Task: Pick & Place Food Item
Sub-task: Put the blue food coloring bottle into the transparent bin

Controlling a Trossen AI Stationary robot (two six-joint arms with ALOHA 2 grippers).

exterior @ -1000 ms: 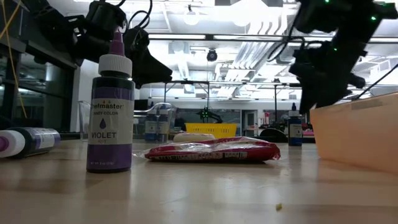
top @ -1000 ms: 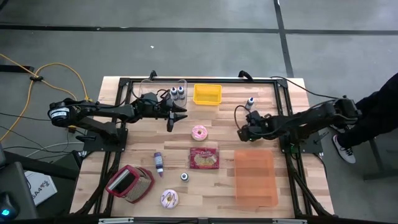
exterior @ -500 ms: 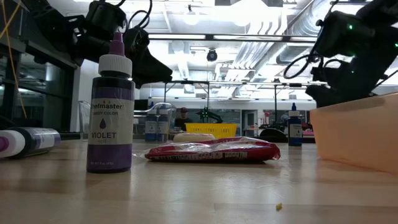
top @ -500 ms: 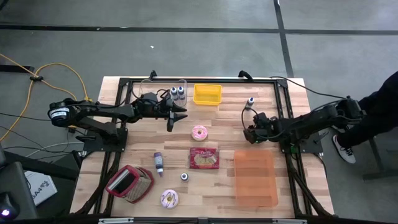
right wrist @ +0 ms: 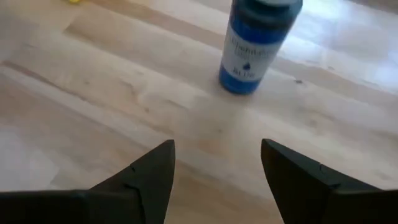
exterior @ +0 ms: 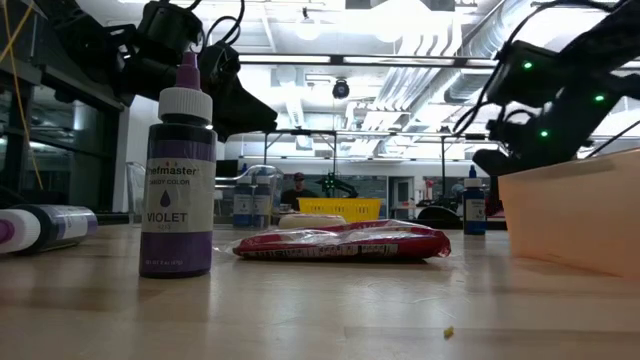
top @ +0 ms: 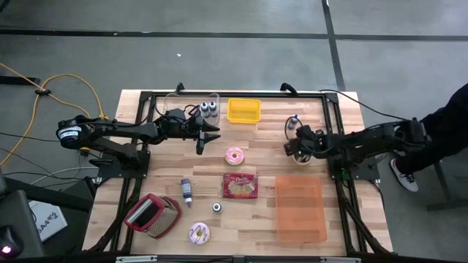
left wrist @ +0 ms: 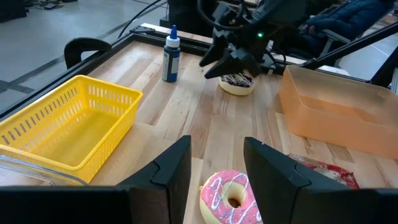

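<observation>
Grey concrete floor crossed by dark lines — yellow cable trailing there; bright ceiling lights overhead.

Two dark six-joint arms of the table-mounted robot.
Left arm: matte black links, a white round label near its base. Right arm: black links, looped black cable, small green lights. Each gripper has two broad, angular black fingers.
</observation>
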